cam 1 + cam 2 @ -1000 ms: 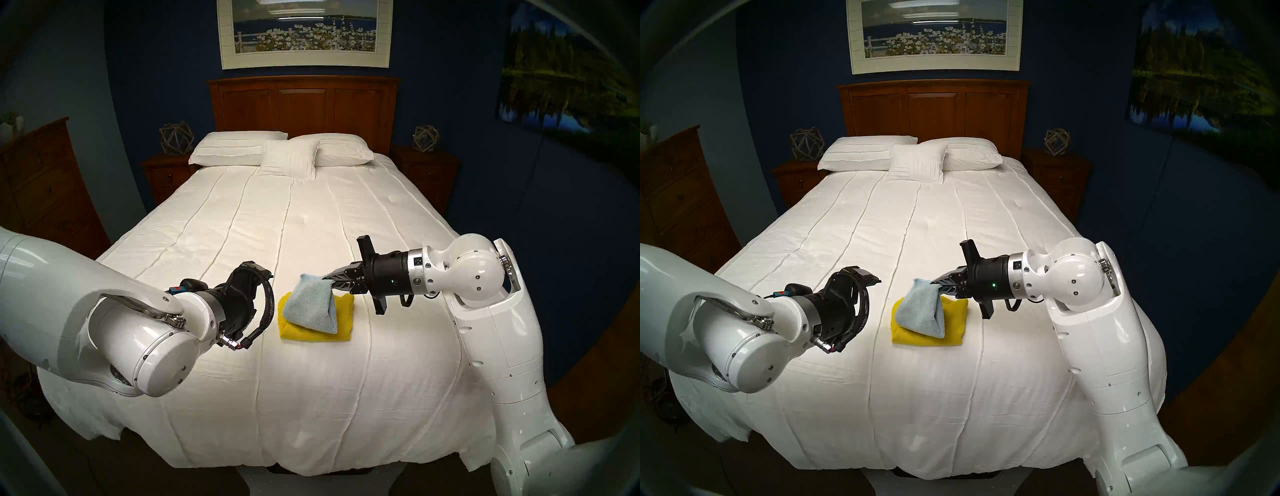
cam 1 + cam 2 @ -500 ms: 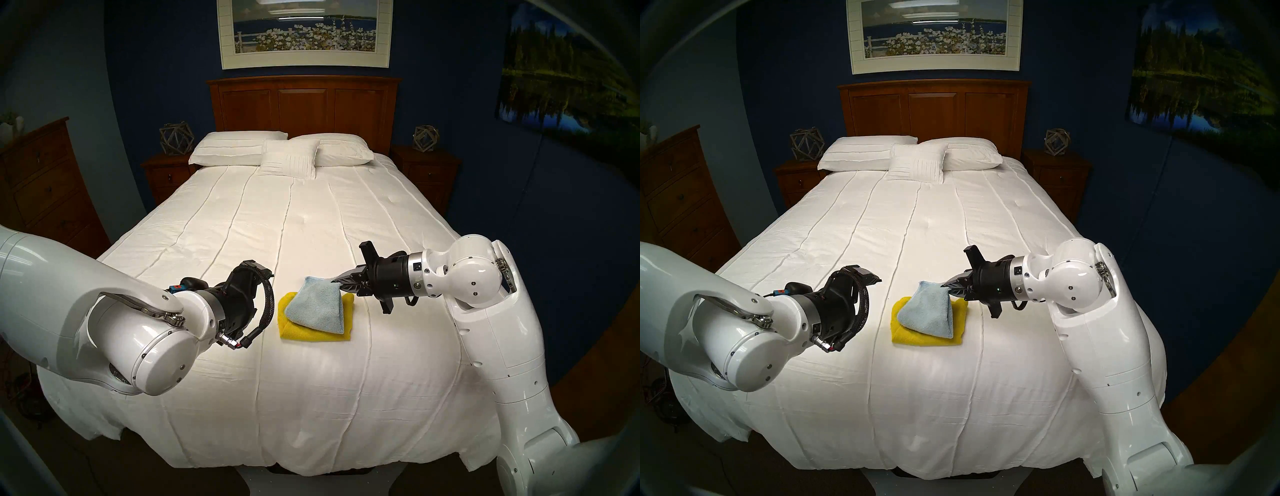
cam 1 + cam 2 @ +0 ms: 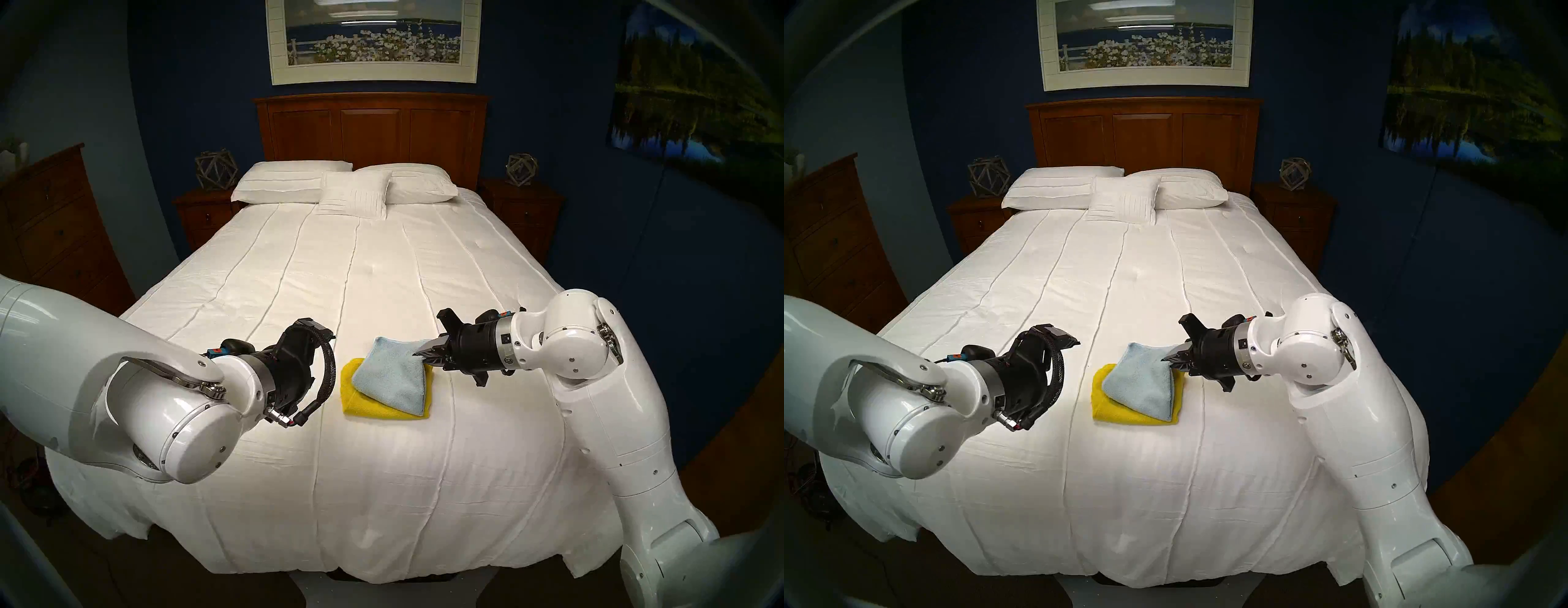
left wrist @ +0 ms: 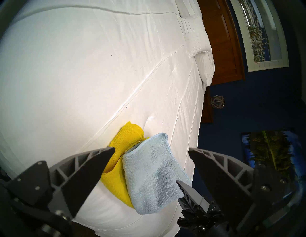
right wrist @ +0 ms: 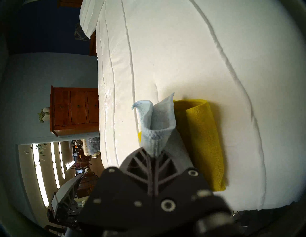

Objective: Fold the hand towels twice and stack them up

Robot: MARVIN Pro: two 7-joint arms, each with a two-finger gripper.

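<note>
A folded bright yellow hand towel (image 3: 369, 405) lies on the white bedspread (image 3: 382, 276) near the foot of the bed. A folded pale blue hand towel (image 3: 392, 375) rests on it, its right corner lifted. My right gripper (image 3: 418, 351) is shut on that corner; the right wrist view shows the blue cloth (image 5: 155, 125) pinched at the gripper (image 5: 153, 154), with the yellow towel (image 5: 203, 137) beside it. My left gripper (image 4: 151, 149) hovers left of the stack, open and holding nothing. In the left wrist view the blue towel (image 4: 154, 175) overlaps the yellow towel (image 4: 125, 142).
White pillows (image 3: 297, 180) lie against the wooden headboard (image 3: 373, 127). A nightstand (image 3: 203, 216) stands on each side of the bed, the other (image 3: 524, 208) at the right. A wooden dresser (image 3: 55, 220) stands at the far left.
My right gripper has moved right and lower with the blue towel's corner, drawing the towel flatter across the yellow one. Its wrist has rolled. The left arm has stayed still.
</note>
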